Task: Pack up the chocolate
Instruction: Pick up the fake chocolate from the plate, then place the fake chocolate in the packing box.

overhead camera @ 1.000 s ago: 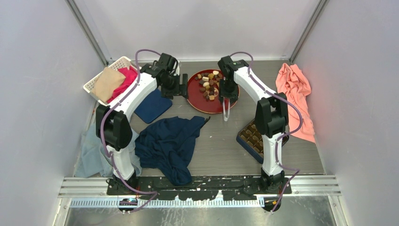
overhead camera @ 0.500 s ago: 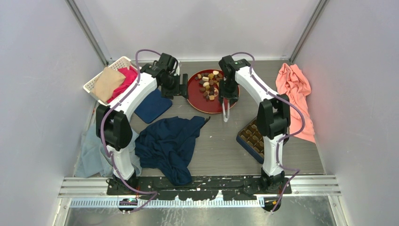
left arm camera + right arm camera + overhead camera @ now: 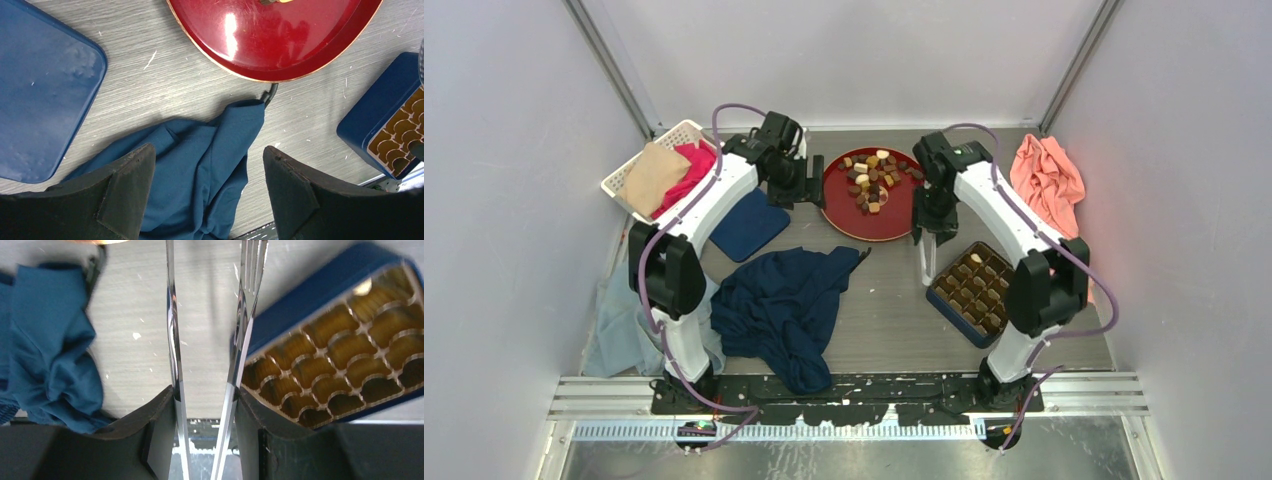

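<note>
Many chocolates [image 3: 871, 185] are heaped on the red tray [image 3: 844, 215] at the far middle of the desk [image 3: 889, 300], and one pale piece is seen in the blue box [image 3: 972, 292]. Metal tongs [image 3: 172, 330] are clamped in the right pincer [image 3: 205, 425], their tips out of view, most likely closed on a chocolate on its way to the box. The left pincer [image 3: 210, 185] is spread wide, with nothing held. The pieces are judged light, hard, smooth and easily marked, and best pinched gently across the sides. No writing can be read.
</note>
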Robot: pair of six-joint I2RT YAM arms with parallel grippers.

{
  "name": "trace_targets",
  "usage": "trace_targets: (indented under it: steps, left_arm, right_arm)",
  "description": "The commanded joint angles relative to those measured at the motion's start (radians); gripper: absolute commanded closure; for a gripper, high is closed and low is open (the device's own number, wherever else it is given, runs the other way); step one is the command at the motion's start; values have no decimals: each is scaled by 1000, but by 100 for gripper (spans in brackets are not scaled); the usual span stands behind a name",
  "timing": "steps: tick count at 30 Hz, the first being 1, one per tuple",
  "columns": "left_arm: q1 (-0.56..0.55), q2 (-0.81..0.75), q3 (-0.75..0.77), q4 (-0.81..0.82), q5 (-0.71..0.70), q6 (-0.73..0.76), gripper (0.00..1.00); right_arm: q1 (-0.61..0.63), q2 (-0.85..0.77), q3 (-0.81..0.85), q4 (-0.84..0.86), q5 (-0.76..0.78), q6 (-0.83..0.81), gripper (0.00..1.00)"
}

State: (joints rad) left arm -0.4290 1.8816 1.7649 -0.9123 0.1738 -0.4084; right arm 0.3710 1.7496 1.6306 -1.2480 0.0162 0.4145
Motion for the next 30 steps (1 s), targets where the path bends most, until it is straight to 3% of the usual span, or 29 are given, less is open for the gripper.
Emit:
trace_targets:
  steps: [1, 19, 30]
  left_arm:
    - [7, -5, 50, 24, 4, 17, 21]
    - [7, 57, 81, 6, 64, 29, 21]
    - [7, 56, 87, -1, 80, 11, 21]
  right_arm:
    - [-60, -164, -115, -28, 1, 89, 79]
    - [-107, -463, -443, -107, 34, 269, 81]
    - [-121, -353, -469, -6, 88, 222, 79]
